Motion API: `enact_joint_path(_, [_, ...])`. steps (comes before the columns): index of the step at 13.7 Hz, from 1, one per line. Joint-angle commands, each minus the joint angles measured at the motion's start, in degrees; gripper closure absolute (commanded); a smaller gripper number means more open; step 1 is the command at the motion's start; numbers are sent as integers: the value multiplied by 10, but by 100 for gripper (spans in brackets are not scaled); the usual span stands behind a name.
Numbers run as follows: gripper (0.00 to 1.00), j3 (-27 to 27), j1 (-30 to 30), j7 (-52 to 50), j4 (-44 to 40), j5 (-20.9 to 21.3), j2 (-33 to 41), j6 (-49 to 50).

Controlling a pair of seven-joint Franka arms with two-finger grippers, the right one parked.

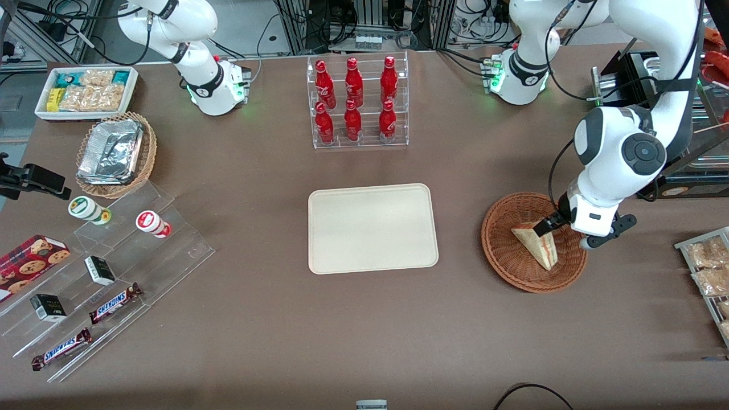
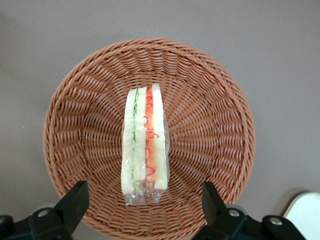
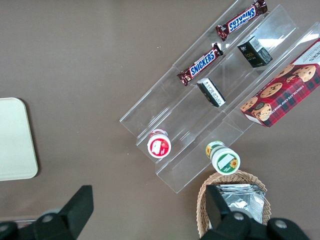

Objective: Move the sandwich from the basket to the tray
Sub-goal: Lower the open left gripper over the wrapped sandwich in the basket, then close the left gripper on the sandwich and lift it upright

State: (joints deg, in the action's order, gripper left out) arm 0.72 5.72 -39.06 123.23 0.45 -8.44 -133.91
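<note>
The sandwich (image 1: 538, 245) (image 2: 145, 145), a wrapped wedge of pale bread with red, orange and green layers, lies in the round reddish-brown wicker basket (image 1: 501, 250) (image 2: 210, 125). My gripper (image 1: 561, 228) (image 2: 145, 202) hangs just above the basket, open, its two black fingers (image 2: 75, 200) set wide on either side of the sandwich's near end and touching nothing. The cream-beige tray (image 1: 373, 228) lies flat in the middle of the table, beside the basket toward the parked arm's end, with nothing on it.
A clear rack of red bottles (image 1: 357, 102) stands farther from the front camera than the tray. Snack packets (image 1: 709, 267) lie at the working arm's table edge. Toward the parked arm's end are acrylic steps (image 1: 97, 279), a tan basket with foil container (image 1: 114, 154) and a white snack bin (image 1: 85, 91).
</note>
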Motion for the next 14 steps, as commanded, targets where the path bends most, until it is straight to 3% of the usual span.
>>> enact_joint_path(1, [0, -4, 4, -66, 16, -2, -3, -31])
enact_joint_path(13, [0, -4, 5, -85, 25, -2, -73, -79])
enact_joint_path(14, [5, -4, 5, -84, 25, -2, -76, -79])
